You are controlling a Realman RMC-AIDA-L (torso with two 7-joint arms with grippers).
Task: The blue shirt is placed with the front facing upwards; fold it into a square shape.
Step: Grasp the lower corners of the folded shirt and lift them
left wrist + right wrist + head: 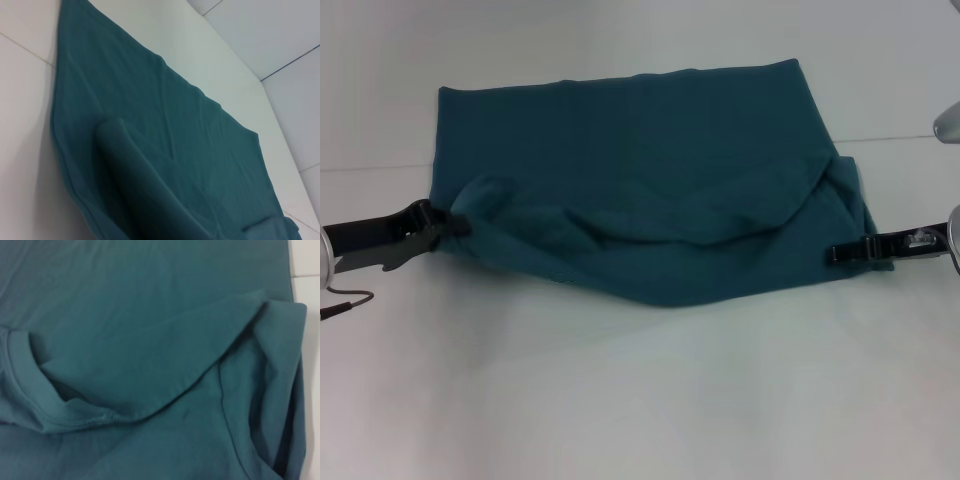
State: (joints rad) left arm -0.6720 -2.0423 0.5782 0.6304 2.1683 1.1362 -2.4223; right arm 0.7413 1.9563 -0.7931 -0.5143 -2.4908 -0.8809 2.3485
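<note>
Presently catalogued: one blue shirt (650, 180), teal-blue cotton, lying on a white table (640, 400) at the middle of the head view. Condition: partly folded, plain side up, no print showing. Outline: a wide band, its far edge straight and flat against the table, its near edge sagging to a blunt point toward the robot. A loose fold of cloth lies across the near half, draped in a shallow curve from one side to the other, with soft ridges along it. In the right wrist view a stitched, ribbed hem (60, 422) curls over the layer beneath, and a doubled flap stands slightly raised beside it. The left wrist view shows a rolled ridge of fabric rising from the flat panel.

Left gripper (448, 226): raised above the table at the shirt's left edge, its black fingers pinched together on the bunched corner of cloth.

Right gripper (837, 253): low at the shirt's right edge, tip touching the fabric; whether its fingers are apart or together cannot be told.
</note>
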